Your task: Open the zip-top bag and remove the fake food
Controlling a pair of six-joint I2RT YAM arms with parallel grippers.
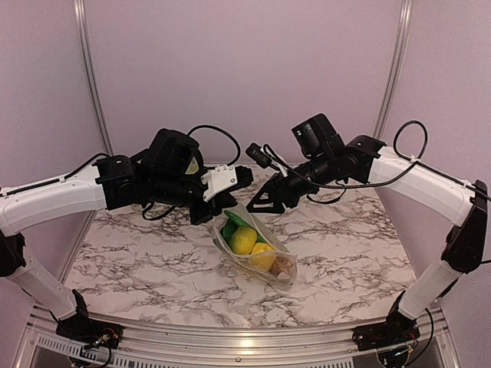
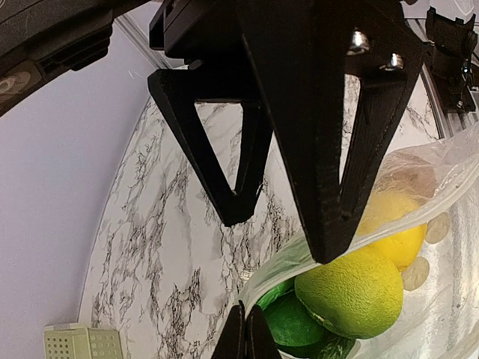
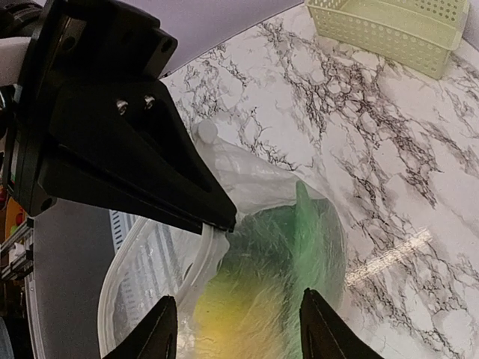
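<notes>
The clear zip-top bag [image 1: 257,249] is held up over mid-table, its mouth towards the grippers. Inside is the fake food: a yellow-green fruit [image 1: 243,239], a yellow one [image 1: 262,255], a brownish one [image 1: 284,266] and green pieces [image 1: 229,228]. My left gripper [image 1: 222,215] is shut, pinching the bag's rim; the left wrist view shows its tips [image 2: 245,314] closed at the rim [image 2: 299,250], next to the yellow-green fruit [image 2: 352,288]. My right gripper [image 1: 266,203] is open, its fingers [image 3: 161,329] straddling the bag [image 3: 269,269] just above it and holding nothing.
A light green lattice basket [image 3: 389,26] stands on the marble table [image 1: 138,261] beyond the bag; its corner shows in the left wrist view [image 2: 75,344]. Both arms meet closely over the bag's mouth. Purple walls enclose the back and sides.
</notes>
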